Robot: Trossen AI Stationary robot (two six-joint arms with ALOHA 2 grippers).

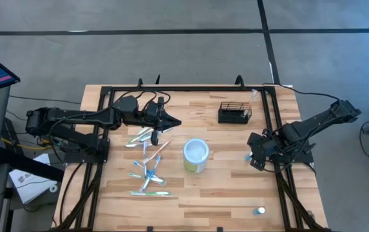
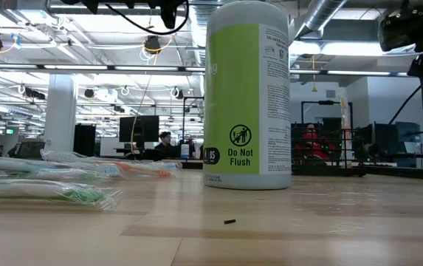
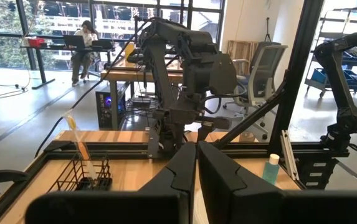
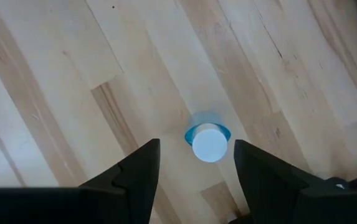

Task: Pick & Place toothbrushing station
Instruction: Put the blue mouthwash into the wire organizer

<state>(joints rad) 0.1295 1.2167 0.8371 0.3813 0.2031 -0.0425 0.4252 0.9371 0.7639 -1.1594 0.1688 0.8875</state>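
Note:
The toothbrushing station, a small black wire-mesh basket (image 1: 234,113), stands on its base near the back edge of the wooden table, right of the middle. It also shows in the left wrist view (image 3: 81,177), with a wrapped toothbrush (image 3: 76,134) standing tilted in it. My left gripper (image 1: 176,123) is shut and empty, raised over the table's middle, pointing toward the basket (image 3: 196,149). My right gripper (image 1: 254,158) is open and points down. Its fingers (image 4: 197,144) stand above and on either side of a small blue bottle with a white cap (image 4: 209,144), without touching it.
A white-and-pale-green round wipes canister (image 1: 196,156) stands upright at the table's middle. Several wrapped toothbrushes (image 1: 147,164) lie to its left. A second small blue bottle (image 1: 260,211) stands near the front right corner. A black frame (image 1: 190,88) borders the table.

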